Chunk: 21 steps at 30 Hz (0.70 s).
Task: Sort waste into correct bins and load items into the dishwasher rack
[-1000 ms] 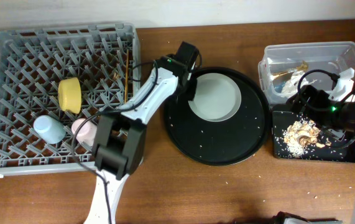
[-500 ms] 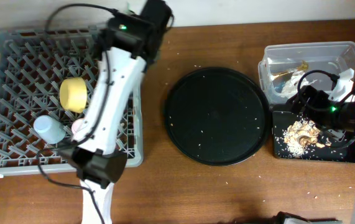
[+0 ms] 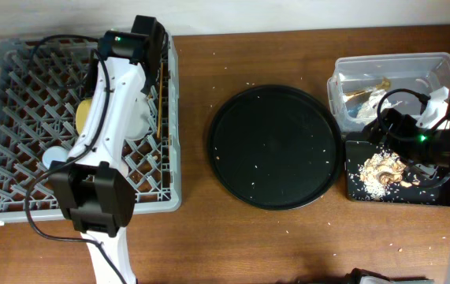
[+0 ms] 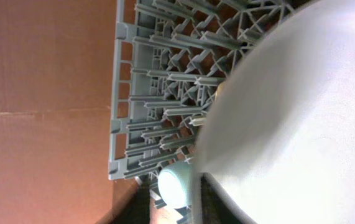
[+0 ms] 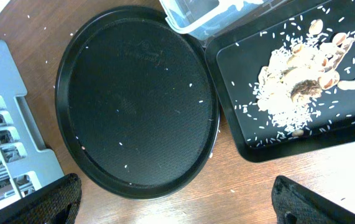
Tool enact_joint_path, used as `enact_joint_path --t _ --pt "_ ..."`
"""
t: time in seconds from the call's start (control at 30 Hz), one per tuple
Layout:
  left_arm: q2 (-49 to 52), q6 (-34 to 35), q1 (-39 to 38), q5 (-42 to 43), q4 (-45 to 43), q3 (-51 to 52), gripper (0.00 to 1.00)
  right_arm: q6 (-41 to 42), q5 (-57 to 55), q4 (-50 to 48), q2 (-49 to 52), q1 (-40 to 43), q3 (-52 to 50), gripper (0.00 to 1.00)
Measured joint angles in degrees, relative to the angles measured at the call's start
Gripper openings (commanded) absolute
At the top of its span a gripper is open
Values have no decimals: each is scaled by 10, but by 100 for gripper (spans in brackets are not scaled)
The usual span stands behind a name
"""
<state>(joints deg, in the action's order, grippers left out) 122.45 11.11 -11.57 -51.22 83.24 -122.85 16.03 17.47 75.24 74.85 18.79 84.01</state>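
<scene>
Left gripper [image 4: 183,208] is letting go of the plate [image 4: 289,124]. In the wrist view the rim runs down between the two dark fingers at the bottom edge. The plate sits over the right half of the dishwasher rack [image 3: 20,87], just right of the yellow bowl [image 3: 85,116] and mostly hidden under the left arm in the overhead view. Can't tell if it's seated in the pegs or just hovering.

The blue cup [image 3: 51,158] is in the near part of the rack, and also shows just below the plate rim in the wrist view. The chopsticks [image 3: 159,106] lie along the rack's right wall.

Right gripper [image 5: 177,202] has its fingers spread wide with nothing between them. It hangs over the table near the round black tray [image 3: 276,146], which carries only scattered crumbs.

The flat black tray [image 3: 437,193] at near right holds the food leftovers [image 3: 382,170]. The clear tub [image 3: 433,63], touching its far side, has a golden-brown scrap [image 3: 364,87] in it.
</scene>
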Motion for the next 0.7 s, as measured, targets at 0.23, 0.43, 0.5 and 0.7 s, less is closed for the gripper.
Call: enact_joint_path --t 0.23,0.43,0.5,0.7 --pt "-203 0 -22 257 1 -16 99 -80 120 -55 0 -13 -1 98" --pt "-444 -2 -18 405 32 -34 99 -205 136 -87 -46 -228 -1 98" --pt "-446 -2 -18 410 47 -34 99 -208 130 -87 -39 -245 -1 98" --pt "-446 -2 -18 416 108 -34 99 -210 123 -63 -33 -246 -1 98"
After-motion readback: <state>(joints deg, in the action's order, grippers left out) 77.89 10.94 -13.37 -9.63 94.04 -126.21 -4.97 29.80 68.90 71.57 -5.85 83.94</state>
